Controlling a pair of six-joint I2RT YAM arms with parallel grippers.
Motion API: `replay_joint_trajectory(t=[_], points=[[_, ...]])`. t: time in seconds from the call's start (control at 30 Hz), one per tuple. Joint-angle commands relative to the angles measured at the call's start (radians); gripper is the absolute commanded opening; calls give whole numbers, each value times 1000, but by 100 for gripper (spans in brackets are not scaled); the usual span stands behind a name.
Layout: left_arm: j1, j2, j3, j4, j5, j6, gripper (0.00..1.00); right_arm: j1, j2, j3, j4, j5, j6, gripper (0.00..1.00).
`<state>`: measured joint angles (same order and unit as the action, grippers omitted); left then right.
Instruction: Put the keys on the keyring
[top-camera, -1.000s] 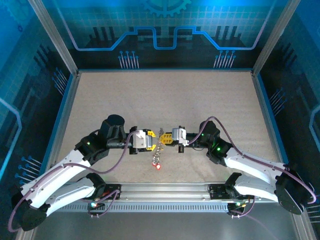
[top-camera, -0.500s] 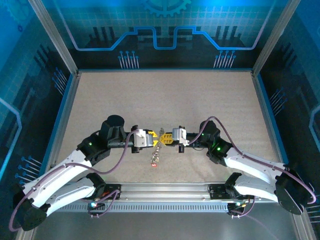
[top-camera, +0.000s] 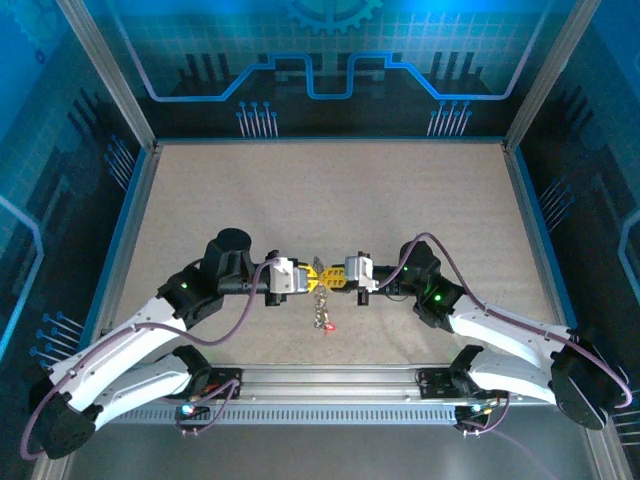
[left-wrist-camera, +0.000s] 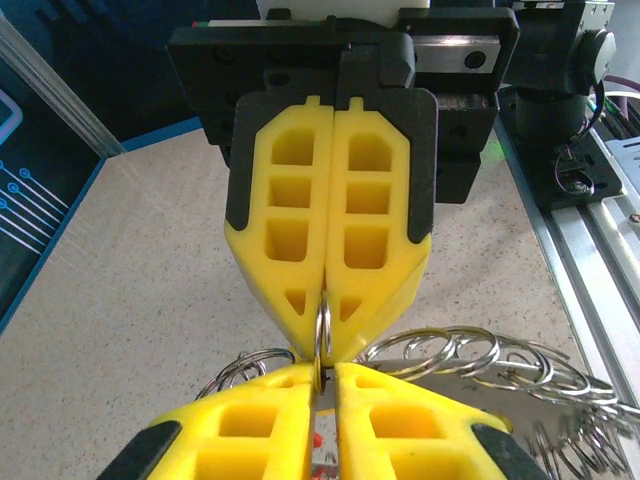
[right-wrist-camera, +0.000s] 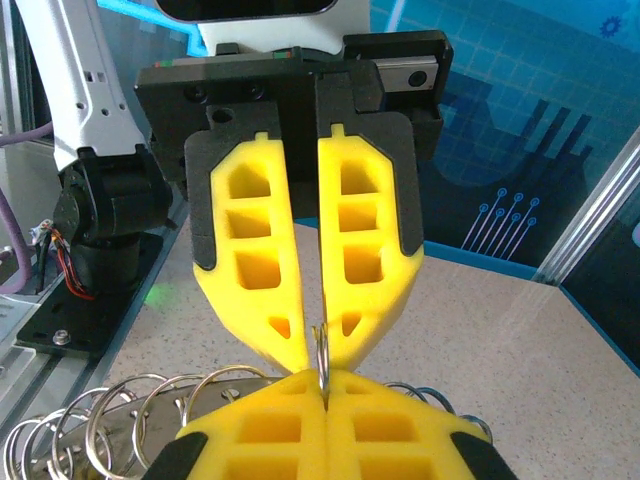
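Meeting tip to tip at frame centre, left gripper (top-camera: 314, 277) still closing and right gripper (top-camera: 329, 280) clamped on thin keyring (left-wrist-camera: 322, 335), held edge-on; keys (top-camera: 323, 315) cluster just below in frame.

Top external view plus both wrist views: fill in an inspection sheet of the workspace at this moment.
Surface: speckled beige tabletop, no marks seen.
Job's things: keyring edge-on between the two sets of fingertips; chain of silvery rings trailing beside and below it; red-headed key low on that chain.
Clutter: nothing seen.
Grippers: left gripper and right gripper meet tip to tip, the right shut on the keyring, the left still closing.
Cables: purple cable loops along the left arm, a second one arches over the right arm; both are apart from the rings.
Surroundings: blue printed panels; aluminium rail at the near edge.
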<state>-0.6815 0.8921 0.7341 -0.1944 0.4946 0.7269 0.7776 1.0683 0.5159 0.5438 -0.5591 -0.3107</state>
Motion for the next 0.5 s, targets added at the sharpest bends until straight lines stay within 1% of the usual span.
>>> replay_joint_trajectory(t=[0.0,0.1,0.2,0.3,0.37,0.43,0.47], points=[[-1,17,8,75,68,-45,14,-7,-8,15,44,-9,-7,0],[-1,27,10,97,79,-58,11,-7,-11,9,41,-2,-9,0],[-1,36,15,96,83,-53,0,-7,-13,5,21,6,-27,0],[-1,43,20,86,61,-34,0,-8,-22,1,6,39,-30,0],[-3,47,45,33,21,-10,0,-8,-27,-2,-13,68,-41,5],[-9,55,82,-53,-66,14,0,-8,-35,8,-74,101,-68,16],[-12,61,100,-91,-105,24,0,-8,-39,17,-107,118,-79,19]])
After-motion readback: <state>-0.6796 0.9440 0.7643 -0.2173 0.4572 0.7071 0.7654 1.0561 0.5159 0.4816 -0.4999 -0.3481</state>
